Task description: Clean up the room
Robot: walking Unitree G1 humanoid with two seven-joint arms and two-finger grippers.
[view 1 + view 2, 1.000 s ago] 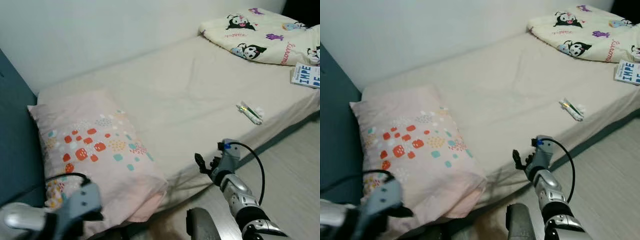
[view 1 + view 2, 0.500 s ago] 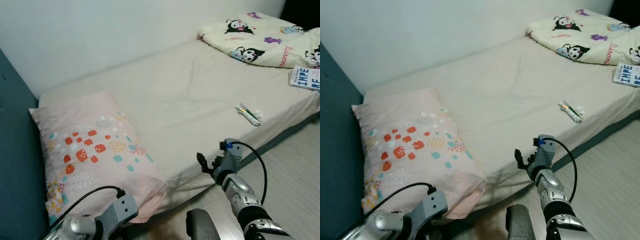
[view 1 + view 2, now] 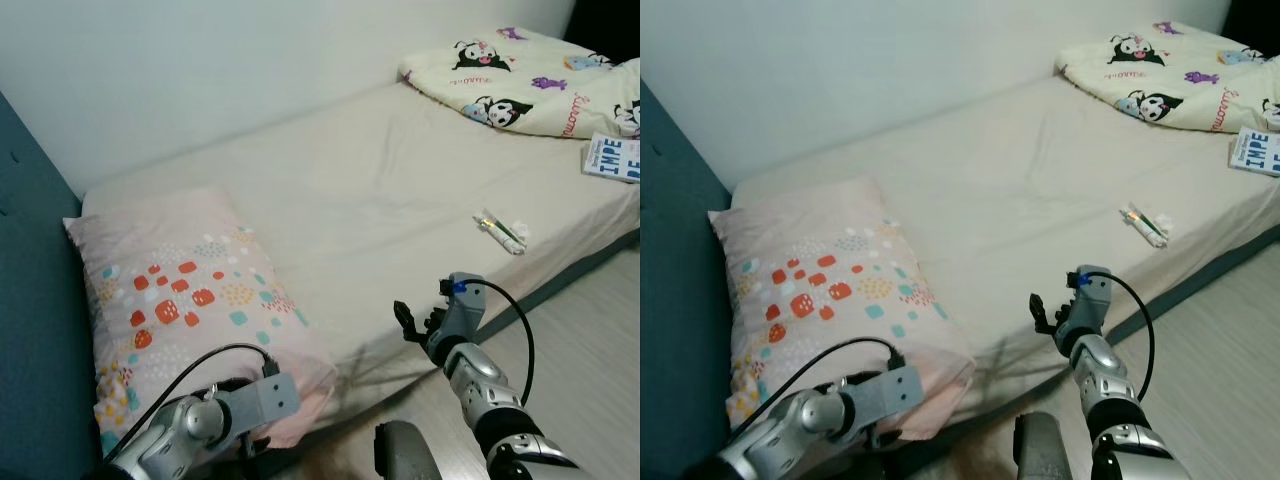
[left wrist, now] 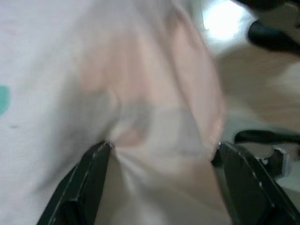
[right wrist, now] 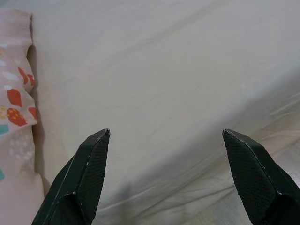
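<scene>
A pink pillow (image 3: pixel 190 300) with red and teal spots lies at the head of the bed (image 3: pixel 380 190). My left gripper (image 4: pixel 164 145) is open, and its spread fingers press against the pillow's near corner fabric (image 4: pixel 140 93); its wrist (image 3: pixel 268 397) sits at that corner. My right gripper (image 3: pixel 415 322) hovers open over the beige sheet (image 5: pixel 164 70) by the bed's near edge, holding nothing. A small wrapped packet (image 3: pixel 500 232) lies on the sheet to the right. A blue-and-white book (image 3: pixel 612 158) rests near the bed's far right edge.
A folded cartoon-print blanket (image 3: pixel 520 80) lies at the far right end of the bed. A teal headboard (image 3: pixel 30 300) stands on the left and a white wall (image 3: pixel 200 70) runs behind. Pale wood floor (image 3: pixel 590 340) lies to the lower right.
My left arm has swung right along the pillow's near edge to its near right corner. The right arm has stayed almost still. The camera shifted slightly.
</scene>
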